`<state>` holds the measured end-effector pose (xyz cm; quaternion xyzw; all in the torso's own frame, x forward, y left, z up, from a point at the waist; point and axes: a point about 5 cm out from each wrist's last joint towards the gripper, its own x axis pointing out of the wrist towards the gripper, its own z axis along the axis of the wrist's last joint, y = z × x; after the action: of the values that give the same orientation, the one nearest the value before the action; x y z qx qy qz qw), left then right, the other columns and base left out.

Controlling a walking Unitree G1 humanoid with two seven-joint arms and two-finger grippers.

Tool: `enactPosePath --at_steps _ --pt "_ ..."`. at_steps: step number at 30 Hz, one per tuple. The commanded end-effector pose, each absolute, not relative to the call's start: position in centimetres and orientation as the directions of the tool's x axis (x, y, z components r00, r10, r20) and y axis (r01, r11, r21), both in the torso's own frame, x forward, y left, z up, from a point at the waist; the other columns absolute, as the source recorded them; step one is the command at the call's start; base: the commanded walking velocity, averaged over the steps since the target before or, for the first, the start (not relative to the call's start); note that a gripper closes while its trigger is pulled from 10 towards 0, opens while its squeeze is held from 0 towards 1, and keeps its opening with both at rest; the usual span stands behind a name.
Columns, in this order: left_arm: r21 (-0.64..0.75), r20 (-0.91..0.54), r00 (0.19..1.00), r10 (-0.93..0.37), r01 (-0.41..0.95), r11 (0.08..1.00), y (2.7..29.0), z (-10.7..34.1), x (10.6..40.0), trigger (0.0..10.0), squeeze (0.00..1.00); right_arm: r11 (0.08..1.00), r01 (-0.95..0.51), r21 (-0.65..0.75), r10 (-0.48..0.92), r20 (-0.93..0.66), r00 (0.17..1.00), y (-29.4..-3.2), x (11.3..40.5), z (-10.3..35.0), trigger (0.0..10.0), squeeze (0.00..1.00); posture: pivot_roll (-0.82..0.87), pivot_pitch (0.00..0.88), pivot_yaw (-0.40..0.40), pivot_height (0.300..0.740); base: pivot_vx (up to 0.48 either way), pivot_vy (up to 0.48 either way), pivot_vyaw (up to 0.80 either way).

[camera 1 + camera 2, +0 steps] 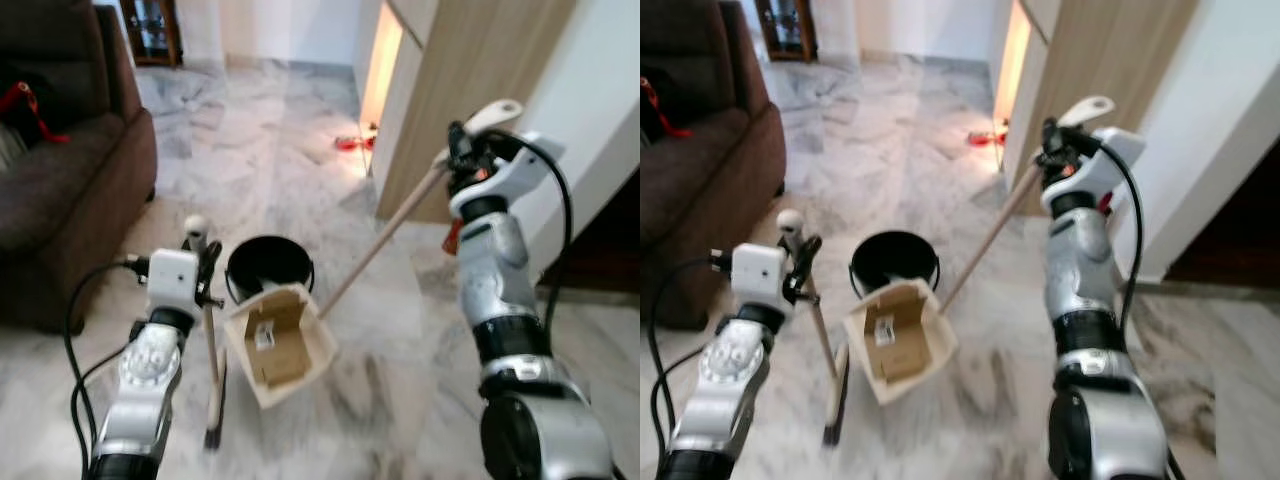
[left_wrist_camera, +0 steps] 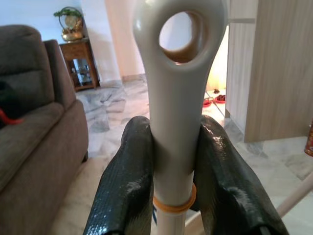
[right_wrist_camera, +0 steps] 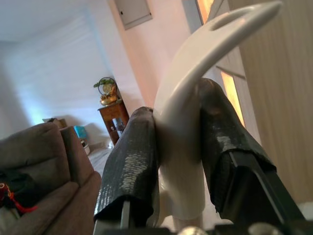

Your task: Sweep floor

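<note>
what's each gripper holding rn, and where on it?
Left gripper is shut on the broom handle, just below its hanging-hole tip. Right gripper is shut on the dustpan handle, at its white hooked top end.

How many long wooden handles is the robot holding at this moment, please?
2: the dustpan handle slants from the right gripper down to the dustpan; the broom handle stands upright in the left gripper, beside the dustpan.

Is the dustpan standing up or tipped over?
Tipped. The dustpan is held by its handle in the right gripper, with its open side facing up toward the camera, so you see its inside. It sits just before the black bucket.
</note>
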<state>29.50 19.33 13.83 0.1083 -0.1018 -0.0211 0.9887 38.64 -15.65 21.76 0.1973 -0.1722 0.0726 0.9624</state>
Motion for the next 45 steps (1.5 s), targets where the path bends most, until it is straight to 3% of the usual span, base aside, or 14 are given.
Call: enactPosePath --at_steps 1,13,34,45 --pt "0.228 0.249 0.964 -0.096 0.038 0.973 18.40 14.85 29.69 10.0 0.00 0.907 -0.193 0.375 0.013 0.434 0.901 -17.31 38.47 23.77 10.0 0.00 0.08 0.000 -0.074 0.740 0.337 0.000 0.00" --pt "0.227 0.253 0.963 -0.091 0.033 0.973 18.48 14.85 29.78 10.0 0.00 0.906 -0.203 0.371 0.023 0.435 0.900 -17.15 38.49 23.88 10.0 0.00 0.09 0.000 -0.080 0.740 0.339 0.000 0.00" --pt "0.228 0.262 0.962 -0.082 0.021 0.973 18.70 14.96 29.85 10.0 0.00 0.899 -0.226 0.375 0.042 0.441 0.897 -16.90 38.46 23.97 10.0 0.00 0.09 0.000 -0.083 0.740 0.338 0.000 0.48" --pt "0.226 0.266 0.961 -0.082 0.021 0.974 18.68 14.97 29.88 10.0 0.00 0.887 -0.257 0.383 0.059 0.457 0.888 -16.60 38.48 24.46 10.0 0.00 0.09 0.000 -0.085 0.740 0.339 0.000 0.00"
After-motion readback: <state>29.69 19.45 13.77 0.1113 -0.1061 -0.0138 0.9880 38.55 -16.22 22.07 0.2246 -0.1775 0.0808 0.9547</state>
